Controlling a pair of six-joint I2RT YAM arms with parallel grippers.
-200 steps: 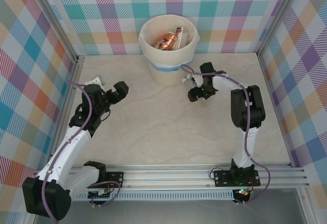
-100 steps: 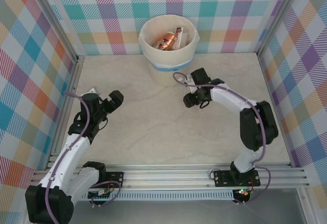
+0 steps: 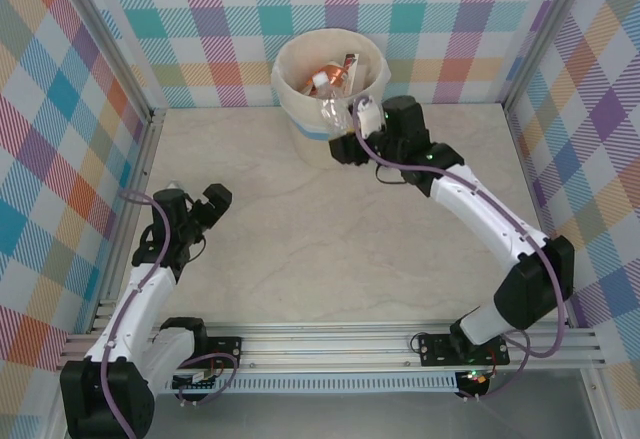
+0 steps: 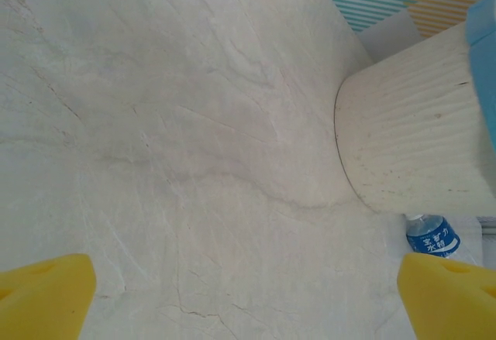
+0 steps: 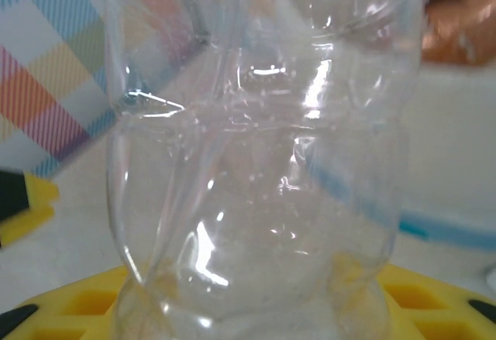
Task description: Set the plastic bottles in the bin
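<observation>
The bin, a cream-white bucket with a light blue band, stands at the back middle with a shiny orange wrapper and a packet inside. My right gripper is at the bin's near-right rim, shut on a clear crumpled plastic bottle. Up close that bottle sits between the yellow fingers of the right gripper. My left gripper hovers open over the left of the table. Its yellow fingertips stand wide apart with bare tabletop between them. A small blue-labelled bottle shows beside the bin's body.
Plaid walls enclose the marble-look table on three sides, with metal posts at the corners. An aluminium rail runs along the near edge where both arm bases are bolted. The right arm stretches diagonally across the table's right half.
The right gripper closed on the clear bottle beside the bin and lifted it up to the bin's rim. The left arm drew back toward the near left, still open.
</observation>
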